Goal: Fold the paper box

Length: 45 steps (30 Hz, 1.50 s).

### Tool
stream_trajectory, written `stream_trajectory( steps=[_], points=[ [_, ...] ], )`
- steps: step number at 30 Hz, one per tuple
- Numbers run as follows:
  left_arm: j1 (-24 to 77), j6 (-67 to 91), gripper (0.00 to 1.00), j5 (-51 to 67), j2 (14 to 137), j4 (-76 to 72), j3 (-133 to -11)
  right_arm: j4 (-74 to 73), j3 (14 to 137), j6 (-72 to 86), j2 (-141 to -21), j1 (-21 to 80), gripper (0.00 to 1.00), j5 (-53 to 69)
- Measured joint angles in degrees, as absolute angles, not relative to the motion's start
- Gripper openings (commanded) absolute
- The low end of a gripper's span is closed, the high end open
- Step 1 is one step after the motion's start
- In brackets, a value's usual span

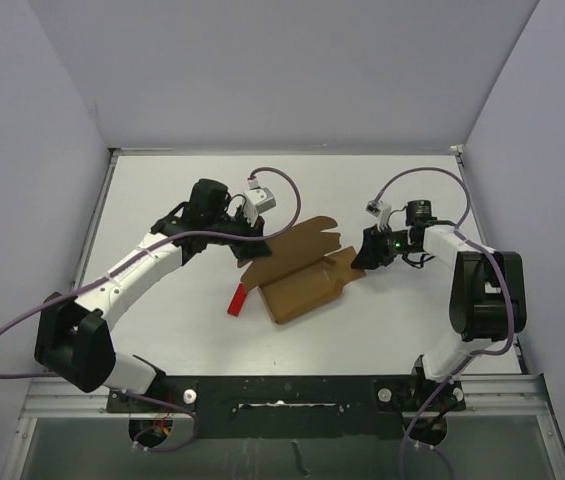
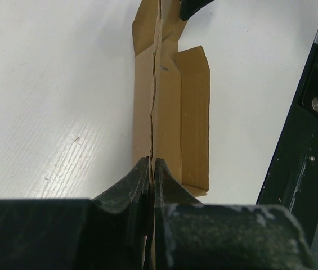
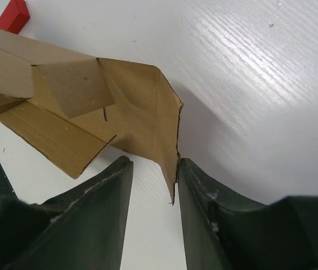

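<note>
So the paper box (image 1: 297, 280) is sitting pretty much mid-table (image 1: 382, 340), partly folded. One brown panel lies flat and a flap stands up along its far side, toward 12 o'clock in the overhead view.

The left fingers (image 2: 157, 171) come in from the box's 10 o'clock side. In the left wrist view they're pressed together on a thin upright edge of the cardboard, which runs straight away from them, so that side is properly pinched.

The right fingers (image 1: 359, 258) are over at roughly 2 o'clock from the box. In the right wrist view they're apart, with a pointed corner of a flap hanging down between them. It sits close against one finger, but I honestly can't tell from this angle whether it's actually touching. There's clear daylight on the other side, so nothing is clamped there.

A small red block (image 1: 237, 299) is lying on the table at roughly the box's 9 o'clock, just beside the flat panel's corner.
</note>
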State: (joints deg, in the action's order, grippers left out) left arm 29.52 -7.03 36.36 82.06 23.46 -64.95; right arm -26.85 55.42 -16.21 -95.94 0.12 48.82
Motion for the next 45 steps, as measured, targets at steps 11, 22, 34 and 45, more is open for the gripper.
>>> stream_trajectory(
  steps=[11, 22, 34, 45],
  points=[
    [29.5, -6.6, 0.00, 37.1, 82.1, 23.2, -64.5, -26.8, 56.6, -15.6, -97.0, 0.9, 0.00, 47.5],
    [27.7, -4.3, 0.00, 35.3, 82.1, 20.4, -64.2, -25.0, 55.5, -14.7, -90.0, 0.8, 0.00, 51.2],
    [26.9, -3.0, 0.00, 35.0, 82.1, 17.7, -63.1, -23.2, 54.2, -14.6, -87.5, 2.9, 0.04, 55.2],
    [26.9, -3.0, 0.00, 36.8, 82.1, 16.9, -62.3, -24.7, 54.2, -16.4, -91.1, 3.8, 0.17, 59.2]
  ],
)
